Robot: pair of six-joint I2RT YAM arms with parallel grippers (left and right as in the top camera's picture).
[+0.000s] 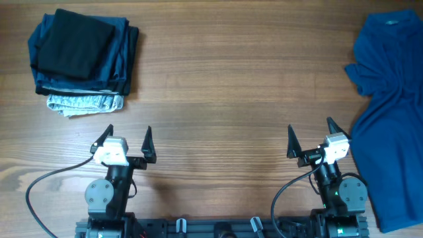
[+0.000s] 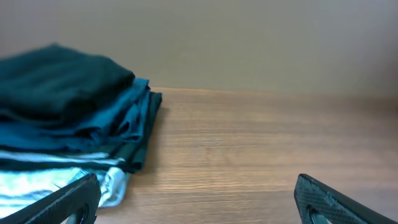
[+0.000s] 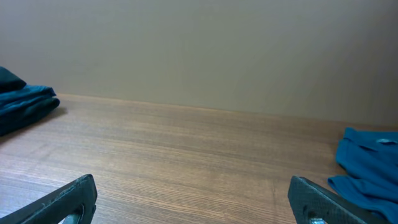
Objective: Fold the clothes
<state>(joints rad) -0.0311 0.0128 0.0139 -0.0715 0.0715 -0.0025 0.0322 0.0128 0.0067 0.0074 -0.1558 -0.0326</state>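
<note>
A bright blue shirt [image 1: 391,112] lies crumpled and unfolded along the right edge of the table, its far end showing in the right wrist view [image 3: 367,163]. At the back left sits a stack of folded clothes [image 1: 84,56] with a black garment [image 1: 74,43] on top, dark blue ones under it and a pale patterned one [image 1: 86,103] at the bottom; the stack [image 2: 68,118] fills the left of the left wrist view. My left gripper [image 1: 128,134] is open near the front edge, below the stack. My right gripper [image 1: 309,134] is open just left of the blue shirt. Neither holds anything.
Bare wooden tabletop [image 1: 225,86] stretches between the stack and the blue shirt. The arm bases [image 1: 106,195] [image 1: 340,195] and a mounting rail [image 1: 218,228] run along the front edge. A plain wall [image 3: 199,50] rises behind the table's far edge.
</note>
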